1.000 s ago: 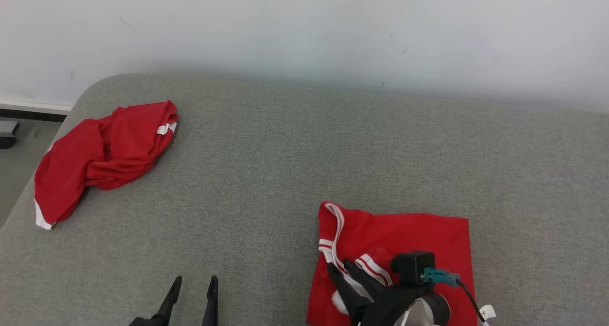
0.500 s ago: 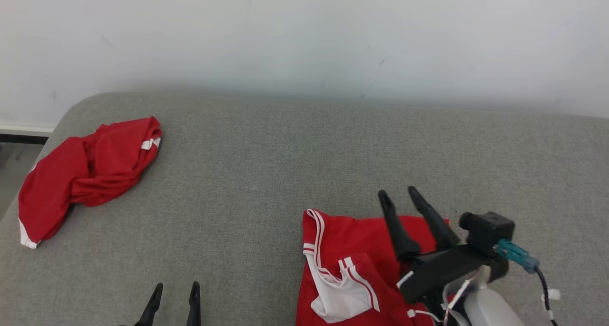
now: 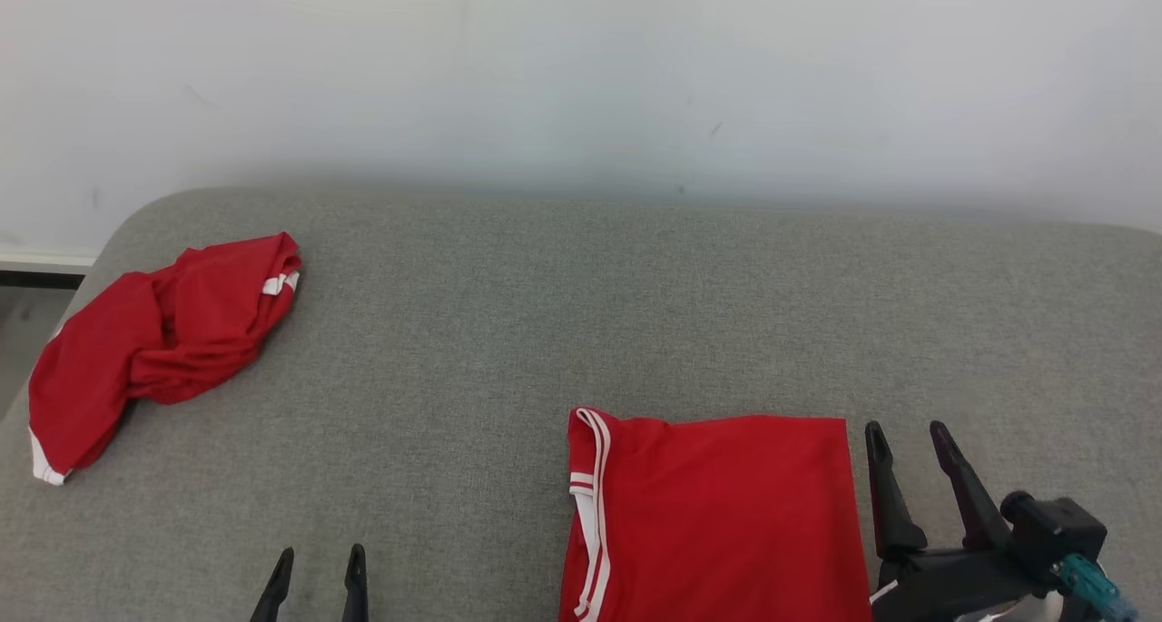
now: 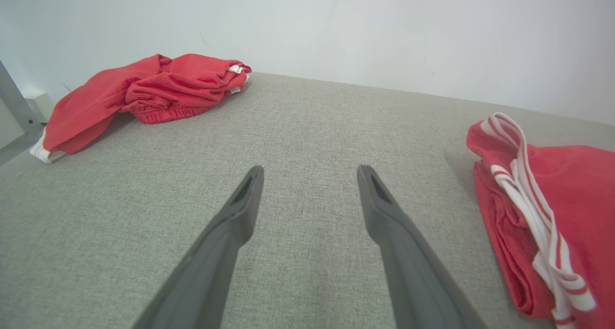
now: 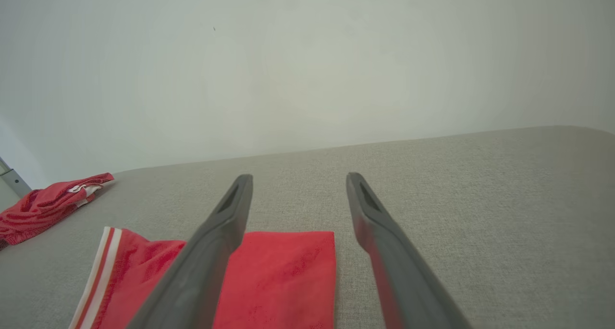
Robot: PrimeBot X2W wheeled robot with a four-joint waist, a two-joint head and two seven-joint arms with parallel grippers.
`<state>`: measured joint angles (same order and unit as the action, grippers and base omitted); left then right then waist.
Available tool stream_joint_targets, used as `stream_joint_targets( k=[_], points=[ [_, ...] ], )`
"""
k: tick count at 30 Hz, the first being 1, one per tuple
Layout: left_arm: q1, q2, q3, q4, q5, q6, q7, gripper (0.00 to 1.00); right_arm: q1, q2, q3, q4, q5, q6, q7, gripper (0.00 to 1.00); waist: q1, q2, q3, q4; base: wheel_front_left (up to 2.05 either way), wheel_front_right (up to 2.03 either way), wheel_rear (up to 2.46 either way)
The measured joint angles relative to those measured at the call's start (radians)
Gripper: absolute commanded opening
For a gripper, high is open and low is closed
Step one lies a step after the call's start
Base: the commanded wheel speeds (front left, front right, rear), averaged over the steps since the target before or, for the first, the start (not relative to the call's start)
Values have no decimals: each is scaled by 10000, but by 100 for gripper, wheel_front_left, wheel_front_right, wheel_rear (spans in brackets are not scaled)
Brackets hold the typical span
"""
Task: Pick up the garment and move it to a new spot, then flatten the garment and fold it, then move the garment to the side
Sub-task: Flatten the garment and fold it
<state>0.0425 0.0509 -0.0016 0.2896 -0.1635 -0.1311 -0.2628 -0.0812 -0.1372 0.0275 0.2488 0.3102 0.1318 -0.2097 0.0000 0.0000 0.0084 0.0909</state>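
Head view: the folded red garment with white striped trim (image 3: 717,513) lies flat on the grey fabric bench (image 3: 545,331), lower right. The right fingers (image 3: 888,499) stand just beside it — apart, empty. The left fingers (image 3: 354,581) are apart too.
Left wrist view: a crumpled red cloth (image 4: 144,86) lies far left.
Right wrist view: spread fingers above the garment's far edge.

You were looking at a folded red cloth garment with white striped trim (image 3: 717,513); its fabric was matt and fairly smooth. The crumpled red cloth garment (image 3: 154,340) looked the same soft, matt stuff, deeply creased. The grey upholstered surface (image 3: 472,331) under both had a coarse, woven, matt texture. The pale painted wall (image 3: 581,59) was smooth and dull. Your left gripper (image 3: 320,554) and right gripper (image 3: 905,431) had fingers of dark, smooth, matt plastic.
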Motion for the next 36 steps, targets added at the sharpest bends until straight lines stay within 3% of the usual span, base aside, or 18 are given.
stream_joint_targets(
  k=[6,13,19,36],
  points=[
    [172,0,92,-341,128,2,0,100,678,525,-642,-23,-683,0,-483,100,0,0,-95,-151,0,0,0],
    [363,0,134,-1028,288,127,0,100,1504,836,-1074,-1091,-1062,0,-514,100,0,0,-157,-476,0,0,0],
    [487,0,56,-1567,690,211,0,100,1916,851,-1078,-1461,-1191,0,-518,100,0,0,-198,-744,0,0,0],
    [606,0,-205,-1429,1035,259,0,100,2243,861,-884,-1453,-1189,0,-516,100,0,0,-284,-892,0,0,0]
  ],
)
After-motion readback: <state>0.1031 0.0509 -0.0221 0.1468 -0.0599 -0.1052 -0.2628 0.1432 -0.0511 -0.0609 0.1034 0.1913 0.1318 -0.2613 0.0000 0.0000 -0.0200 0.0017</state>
